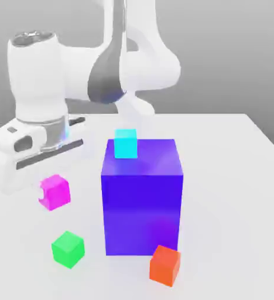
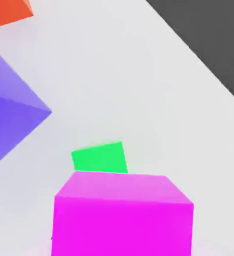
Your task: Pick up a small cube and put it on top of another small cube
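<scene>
Bright, even light is washing the white surface, shadows are staying faint, and the tall glossy blue-violet block is glowing softly

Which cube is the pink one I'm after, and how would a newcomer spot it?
Find the big blue block mid-table. On the exterior view's left of it sits the pink cube, nearest the gripper. The green cube lies below it in that view.

A big blue-violet block stood upright on the white table, with a small cyan cube showing at its far top edge. A small green cube sat toward the exterior view's left of it, and a small orange-red cube lay just beside its near corner.
</scene>
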Robot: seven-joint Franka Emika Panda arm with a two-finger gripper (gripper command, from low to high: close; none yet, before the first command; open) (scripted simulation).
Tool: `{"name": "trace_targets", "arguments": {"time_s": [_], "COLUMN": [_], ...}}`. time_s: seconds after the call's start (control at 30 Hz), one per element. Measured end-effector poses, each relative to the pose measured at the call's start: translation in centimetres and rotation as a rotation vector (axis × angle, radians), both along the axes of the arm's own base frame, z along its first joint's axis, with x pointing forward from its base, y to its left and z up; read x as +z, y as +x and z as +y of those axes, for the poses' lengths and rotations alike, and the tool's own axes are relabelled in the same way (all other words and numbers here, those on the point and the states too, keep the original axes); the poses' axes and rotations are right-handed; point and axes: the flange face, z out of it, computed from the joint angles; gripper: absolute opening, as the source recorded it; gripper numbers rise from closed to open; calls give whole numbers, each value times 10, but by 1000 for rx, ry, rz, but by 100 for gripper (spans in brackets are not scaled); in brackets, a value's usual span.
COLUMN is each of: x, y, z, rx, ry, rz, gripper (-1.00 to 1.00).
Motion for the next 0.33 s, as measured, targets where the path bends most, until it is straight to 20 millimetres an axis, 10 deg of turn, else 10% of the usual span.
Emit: {"name": "trace_targets", "arguments": {"time_s": [0.2, 0.23, 0.33], "x": [-68, -79, -79], "y": [2, 1, 1], "z": [7, 7, 7], "rx": [94, 94, 94], "ry": [7, 7, 7], "rz": [7, 7, 7], "gripper": [-100, 100, 100]}}
